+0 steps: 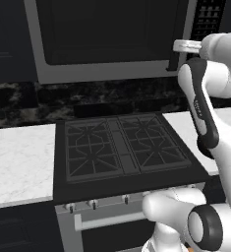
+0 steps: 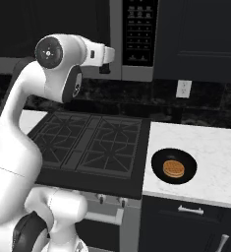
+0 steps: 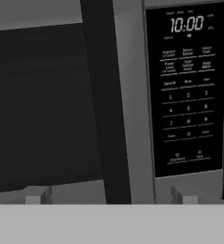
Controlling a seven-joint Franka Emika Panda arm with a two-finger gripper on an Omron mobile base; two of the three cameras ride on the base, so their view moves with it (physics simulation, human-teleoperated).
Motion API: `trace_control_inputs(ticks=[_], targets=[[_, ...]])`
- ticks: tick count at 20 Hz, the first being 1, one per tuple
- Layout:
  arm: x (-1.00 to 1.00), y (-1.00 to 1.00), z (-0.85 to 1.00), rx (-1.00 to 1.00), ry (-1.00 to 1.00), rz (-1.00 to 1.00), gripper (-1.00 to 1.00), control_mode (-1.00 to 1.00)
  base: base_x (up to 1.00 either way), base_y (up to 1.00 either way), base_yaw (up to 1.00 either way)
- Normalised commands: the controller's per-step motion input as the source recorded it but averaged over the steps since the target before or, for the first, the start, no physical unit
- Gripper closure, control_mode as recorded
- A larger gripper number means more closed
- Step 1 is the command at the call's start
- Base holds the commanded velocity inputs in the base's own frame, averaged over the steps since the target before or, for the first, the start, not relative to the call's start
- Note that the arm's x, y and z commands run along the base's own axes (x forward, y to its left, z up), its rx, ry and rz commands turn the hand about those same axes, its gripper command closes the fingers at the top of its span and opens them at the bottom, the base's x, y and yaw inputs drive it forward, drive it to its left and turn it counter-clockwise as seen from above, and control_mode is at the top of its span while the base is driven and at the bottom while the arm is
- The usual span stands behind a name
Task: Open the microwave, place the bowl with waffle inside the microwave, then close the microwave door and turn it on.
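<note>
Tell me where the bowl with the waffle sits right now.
In the right base view, the bowl sits on the white counter just right of the black stove, with the waffle inside it, below the wall outlet.

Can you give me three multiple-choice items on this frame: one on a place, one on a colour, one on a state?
1. Where does the bowl with the waffle sit?
A. on the stove grates
B. on the white counter right of the stove
C. inside the microwave

2. What colour is the bowl?
A. black
B. white
C. red

3. How is the microwave door?
A. swung wide open
B. taken off
C. closed

Answers: 1 B, the right base view shows it on the marble counter beside the stove. 2 A, its rim around the golden waffle is black. 3 C, the door lies flush with the keypad, the handle ahead of the open gripper.
</note>
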Motion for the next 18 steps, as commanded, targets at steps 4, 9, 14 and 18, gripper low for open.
trace_control_inputs(ticks=[4, 9, 14, 18], targets=[[0.83, 0.00, -0.02, 0.00, 0.00, 0.00, -1.00, -1.00, 0.00, 0.00, 0.00], [0.65, 0.00, -0.01, 0.00, 0.00, 0.00, -1.00, -1.00, 0.00, 0.00, 0.00], [0.49, 0.00, 0.00, 0.00, 0.00, 0.01, -1.00, -1.00, 0.00, 0.00, 0.00], [0.47, 0.00, 0.00, 0.00, 0.00, 0.02, -1.00, -1.00, 0.00, 0.00, 0.00]])
